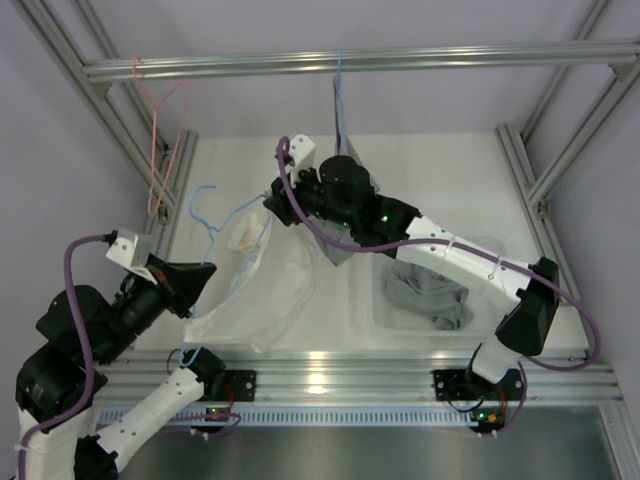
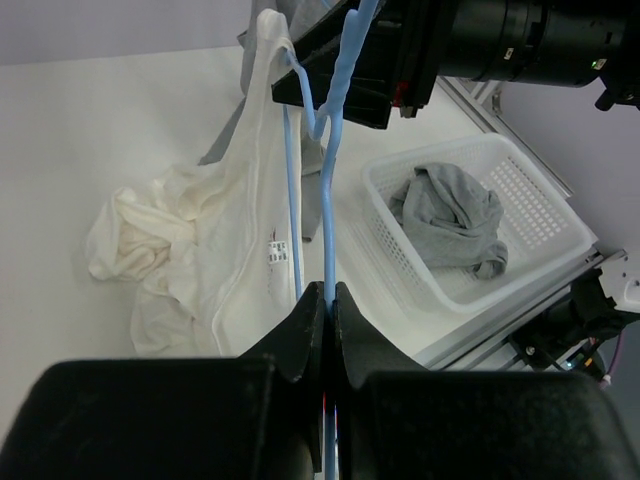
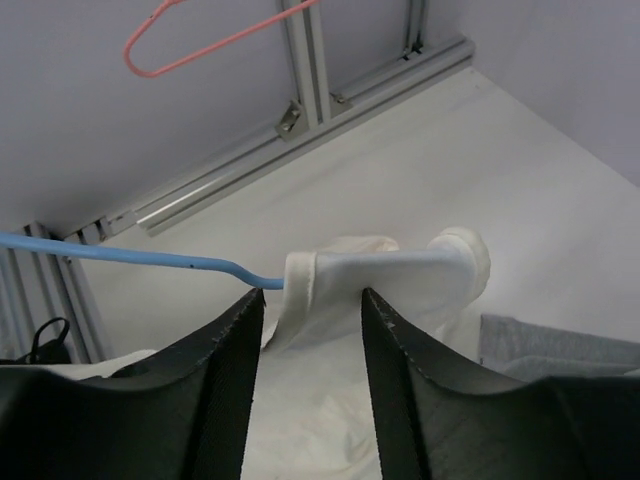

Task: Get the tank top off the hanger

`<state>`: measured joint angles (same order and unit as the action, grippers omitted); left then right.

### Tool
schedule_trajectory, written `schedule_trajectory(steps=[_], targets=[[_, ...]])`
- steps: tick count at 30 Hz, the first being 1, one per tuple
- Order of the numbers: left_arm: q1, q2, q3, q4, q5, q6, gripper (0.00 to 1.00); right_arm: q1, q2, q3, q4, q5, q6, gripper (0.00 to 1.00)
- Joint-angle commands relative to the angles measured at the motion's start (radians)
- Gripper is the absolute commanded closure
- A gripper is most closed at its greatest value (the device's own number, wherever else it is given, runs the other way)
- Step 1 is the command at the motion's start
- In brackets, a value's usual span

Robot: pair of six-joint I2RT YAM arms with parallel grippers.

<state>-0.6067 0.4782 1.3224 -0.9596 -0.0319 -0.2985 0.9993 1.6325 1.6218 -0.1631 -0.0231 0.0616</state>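
The white tank top hangs off a blue hanger over the table, its body slumped on the surface. My left gripper is shut on the hanger's wire, seen in the left wrist view with the tank top draped to its left. My right gripper is open at the hanger's far shoulder. In the right wrist view the tank top strap wraps the hanger's end just beyond and between my open fingers, apart from them. The bare blue wire runs off left.
A white basket with a grey garment stands right of the tank top, also in the left wrist view. A pink hanger hangs on the left frame. A second blue hanger with grey cloth hangs from the back rail.
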Motion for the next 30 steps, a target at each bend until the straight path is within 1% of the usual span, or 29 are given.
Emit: schedule_trajectory(steps=[1,2,5,6,7,8,9,10,14,15,17,23,30], targets=[[0.001,-0.003,0.044,0.027,0.061,-0.022,1.0,0.036,0.006,0.079,0.033,0.098,-0.039,0.6],[0.001,-0.004,0.047,0.027,0.061,-0.022,1.0,0.041,0.01,0.079,0.033,0.135,-0.045,0.61],[0.001,-0.003,0.061,0.027,0.063,-0.025,1.0,0.05,0.024,0.085,0.033,0.195,-0.052,0.72],[0.001,-0.003,0.064,0.027,0.063,-0.022,1.0,0.05,0.027,0.085,0.034,0.202,-0.052,0.76],[0.001,-0.003,0.067,0.025,0.061,-0.022,1.0,0.051,0.029,0.087,0.034,0.206,-0.052,0.84],[0.001,-0.003,0.073,0.027,0.053,-0.021,1.0,0.052,0.032,0.087,0.034,0.212,-0.052,0.86],[0.001,-0.003,0.075,0.027,0.05,-0.018,1.0,0.052,0.033,0.09,0.034,0.218,-0.052,0.97],[0.001,-0.003,0.077,0.027,0.047,-0.014,1.0,0.053,0.033,0.092,0.033,0.225,-0.052,1.0],[0.001,0.002,0.081,0.016,-0.02,0.002,1.0,0.053,0.023,0.102,0.033,0.244,-0.052,1.0],[0.001,0.003,0.08,0.015,-0.032,0.005,1.0,0.053,0.02,0.108,0.034,0.247,-0.083,1.0],[0.001,0.011,0.074,0.005,-0.051,0.016,1.0,0.052,0.007,0.116,0.034,0.249,-0.091,1.0],[0.001,0.013,0.061,0.004,-0.04,0.021,1.0,0.042,0.01,0.154,0.034,0.29,-0.124,1.0],[0.001,-0.006,0.052,-0.011,-0.042,0.009,1.0,-0.013,0.082,0.257,0.013,0.295,-0.132,1.0]])
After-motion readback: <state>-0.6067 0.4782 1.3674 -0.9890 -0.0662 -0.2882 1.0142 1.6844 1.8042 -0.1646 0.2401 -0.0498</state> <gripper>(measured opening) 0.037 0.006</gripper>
